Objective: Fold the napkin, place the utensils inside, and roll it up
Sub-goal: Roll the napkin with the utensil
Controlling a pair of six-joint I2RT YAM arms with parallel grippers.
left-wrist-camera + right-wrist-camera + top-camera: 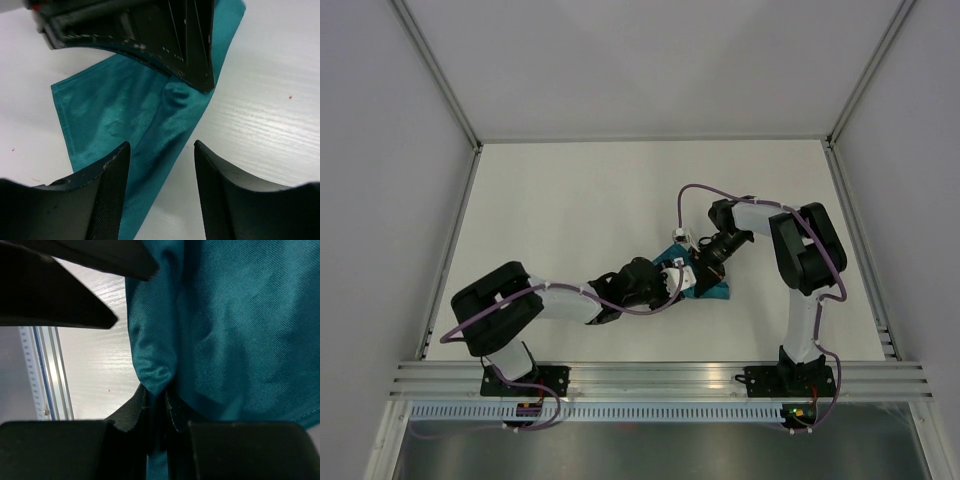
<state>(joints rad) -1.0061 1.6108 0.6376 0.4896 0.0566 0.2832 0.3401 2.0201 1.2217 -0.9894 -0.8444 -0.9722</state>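
Note:
The teal napkin [713, 290] lies folded on the white table, mostly covered from above by both grippers. My right gripper [157, 392] is shut on a bunched fold of the napkin [240, 330]. In the left wrist view, my left gripper [160, 150] hangs open just over the napkin [115, 115]. The cloth's long edge runs between its fingertips [119, 155] without being pinched. The right gripper's black fingers [175, 45] press on the cloth straight ahead of the left one. In the top view the left gripper [680, 281] and the right gripper [699, 268] meet over the cloth. The utensils are out of view.
Bare white table [590, 200] surrounds the napkin. Grey walls close in the back and both sides. An aluminium rail [660, 378] with both arm bases runs along the near edge, and the rail [42, 370] also shows in the right wrist view.

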